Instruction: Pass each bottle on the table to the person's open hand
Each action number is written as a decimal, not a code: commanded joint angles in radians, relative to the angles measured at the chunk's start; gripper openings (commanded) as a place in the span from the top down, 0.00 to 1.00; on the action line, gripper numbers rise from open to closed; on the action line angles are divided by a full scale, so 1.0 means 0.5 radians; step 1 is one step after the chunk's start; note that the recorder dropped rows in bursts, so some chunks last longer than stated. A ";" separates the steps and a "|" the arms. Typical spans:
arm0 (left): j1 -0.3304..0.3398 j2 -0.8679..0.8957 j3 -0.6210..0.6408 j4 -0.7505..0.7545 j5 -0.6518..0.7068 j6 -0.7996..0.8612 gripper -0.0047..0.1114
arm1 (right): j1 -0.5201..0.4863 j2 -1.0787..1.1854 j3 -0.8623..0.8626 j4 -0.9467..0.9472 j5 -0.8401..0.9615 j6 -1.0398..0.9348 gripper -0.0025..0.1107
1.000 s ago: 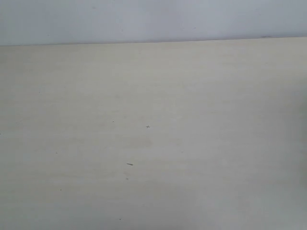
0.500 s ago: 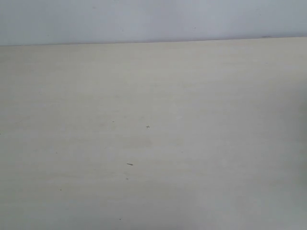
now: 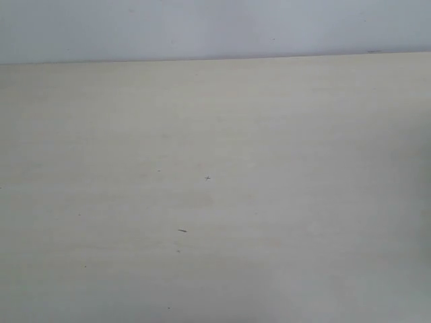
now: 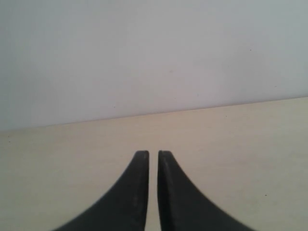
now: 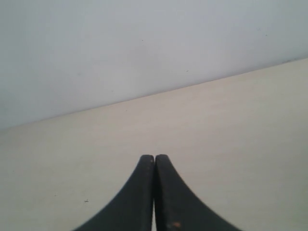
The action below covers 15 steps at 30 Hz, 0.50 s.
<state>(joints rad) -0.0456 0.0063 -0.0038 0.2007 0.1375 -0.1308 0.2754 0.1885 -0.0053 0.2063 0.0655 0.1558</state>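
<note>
The pale beige table point(image 3: 283, 134) fills the exterior view, and neither arm shows there. No bottles and no person's open hand appear in any view. In the left wrist view my left gripper point(image 4: 153, 153) hangs over the table point(image 4: 250, 144), its black fingers shut to a thin slit with nothing between them. In the right wrist view my right gripper point(image 5: 154, 156) is shut with its fingertips touching, empty, above the table point(image 5: 240, 125).
A plain pale grey-blue wall point(image 3: 215, 27) rises behind the table's far edge point(image 3: 215, 59). A few tiny dark specks point(image 3: 182, 231) mark the tabletop.
</note>
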 commanded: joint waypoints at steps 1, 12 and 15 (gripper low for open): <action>0.008 -0.013 0.008 0.001 0.004 -0.010 0.88 | 0.009 -0.005 0.011 -0.061 -0.022 -0.071 0.98; 0.008 -0.013 0.008 0.001 0.004 -0.010 0.88 | -0.762 -0.272 0.011 -0.156 -0.131 -0.173 0.98; 0.008 -0.013 0.008 0.001 0.004 -0.010 0.88 | -0.753 -0.366 0.011 -0.173 -0.087 -0.237 0.98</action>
<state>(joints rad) -0.0416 0.0063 -0.0038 0.2007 0.1392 -0.1308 -0.0937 0.0422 -0.0053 0.1382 0.0120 0.0697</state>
